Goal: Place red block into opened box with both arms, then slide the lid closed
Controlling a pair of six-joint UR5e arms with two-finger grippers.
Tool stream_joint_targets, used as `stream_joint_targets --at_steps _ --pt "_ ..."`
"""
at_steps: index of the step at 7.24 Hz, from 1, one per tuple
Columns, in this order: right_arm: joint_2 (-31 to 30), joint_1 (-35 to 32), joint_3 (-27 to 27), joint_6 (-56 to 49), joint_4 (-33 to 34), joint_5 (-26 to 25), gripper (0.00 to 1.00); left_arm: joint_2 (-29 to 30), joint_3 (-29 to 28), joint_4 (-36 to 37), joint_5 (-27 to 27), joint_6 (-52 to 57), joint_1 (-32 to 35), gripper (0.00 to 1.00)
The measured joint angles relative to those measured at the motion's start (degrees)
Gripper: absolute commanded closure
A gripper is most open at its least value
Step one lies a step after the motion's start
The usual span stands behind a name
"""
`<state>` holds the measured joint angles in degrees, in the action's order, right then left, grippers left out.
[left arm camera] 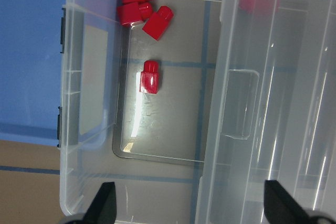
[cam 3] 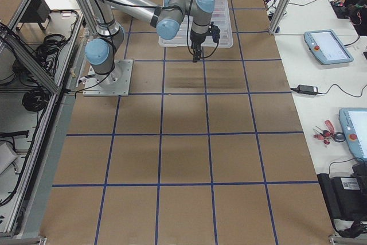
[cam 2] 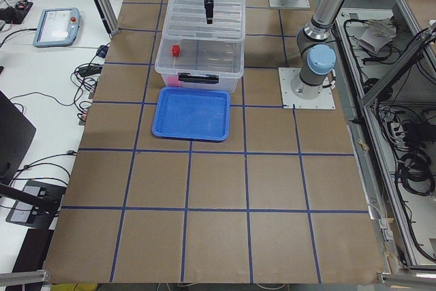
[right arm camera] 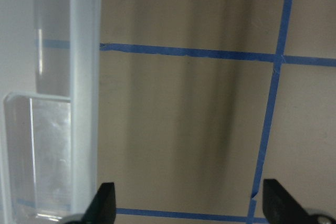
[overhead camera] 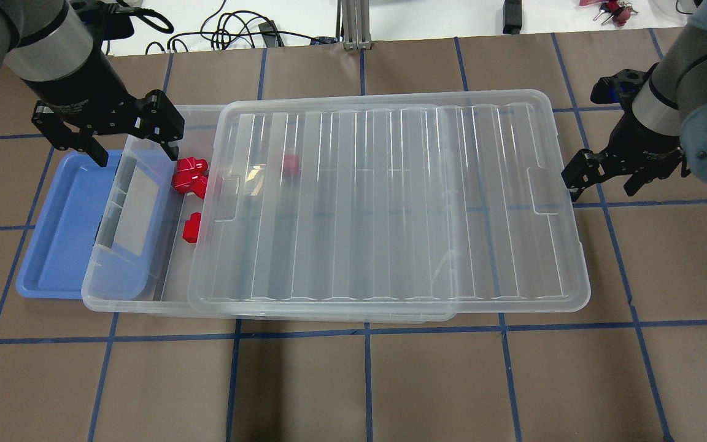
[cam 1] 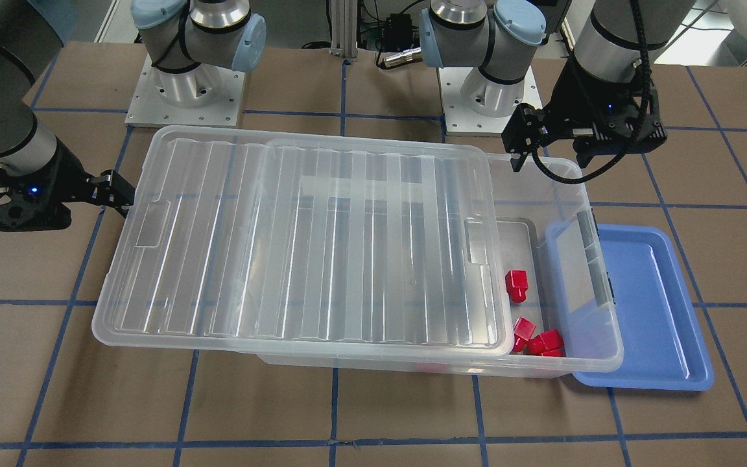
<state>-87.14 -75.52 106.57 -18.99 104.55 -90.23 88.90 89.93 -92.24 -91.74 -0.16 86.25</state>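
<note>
Several red blocks (overhead camera: 192, 227) lie on the floor of the clear box (overhead camera: 121, 299), at its uncovered end. One more shows faintly through the ribbed lid (overhead camera: 390, 202). The lid rests on the box, shifted toward my right arm. My left gripper (overhead camera: 134, 149) hovers open over the box's uncovered end, holding nothing. In the left wrist view the red blocks (left arm camera: 149, 76) lie ahead of the left gripper (left arm camera: 191, 203). My right gripper (overhead camera: 604, 180) stands open just beyond the lid's far short edge, beside the handle recess. The right wrist view shows the lid's rim (right arm camera: 84, 103) by one finger.
A shallow blue tray (overhead camera: 59, 227) lies partly under the box's uncovered end. Brown table paper with blue tape lines surrounds the box. Cables and a post stand at the far edge. Both arm bases (cam 1: 185, 97) sit behind the box in the front-facing view.
</note>
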Motion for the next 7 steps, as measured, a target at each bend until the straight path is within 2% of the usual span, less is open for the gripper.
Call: stream_joint_targets --at_steps 4,7 --pt "1.03 -9.20 -0.22 9.53 4.07 2.50 0.00 0.58 0.07 0.03 1.16 0.33 0.24 0.00" --pt "1.66 -11.74 -0.28 11.94 5.65 2.92 0.00 0.48 0.27 0.04 1.10 0.34 0.48 0.00"
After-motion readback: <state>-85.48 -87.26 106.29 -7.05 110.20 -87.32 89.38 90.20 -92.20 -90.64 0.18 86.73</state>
